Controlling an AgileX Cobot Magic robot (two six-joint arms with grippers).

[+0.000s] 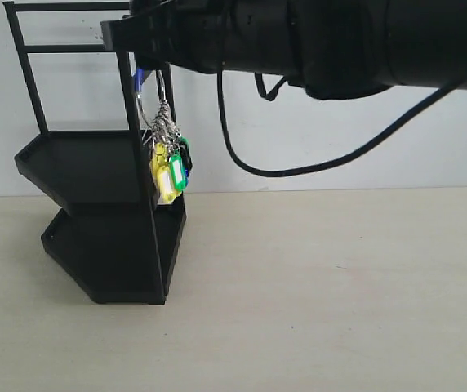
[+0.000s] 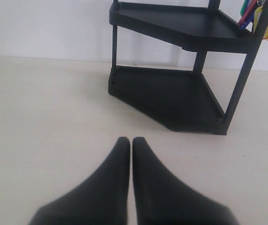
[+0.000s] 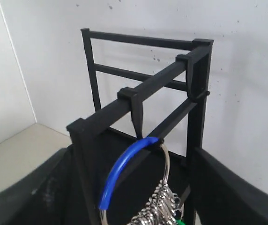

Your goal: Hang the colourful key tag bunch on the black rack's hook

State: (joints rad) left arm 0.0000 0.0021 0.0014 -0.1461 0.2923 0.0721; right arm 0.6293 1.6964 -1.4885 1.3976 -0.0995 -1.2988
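The black rack [image 1: 95, 171] stands at the left on the table. The colourful key tag bunch [image 1: 170, 167] hangs beside the rack's front post, under the top rail. In the right wrist view its blue loop [image 3: 124, 168] and silver ring rest on the hook [image 3: 137, 117] below the rail. My right gripper [image 3: 133, 152] is open, with one finger on each side of the ring and neither touching it. That arm reaches across the top of the exterior view to the rail [image 1: 123, 37]. My left gripper [image 2: 131, 143] is shut on nothing, low over the table in front of the rack [image 2: 171, 93].
A white wall runs close behind the rack [image 3: 40, 56]. A black cable [image 1: 299, 167] sags from the right arm over the table. The light table [image 1: 323, 286] stretches to the right of the rack.
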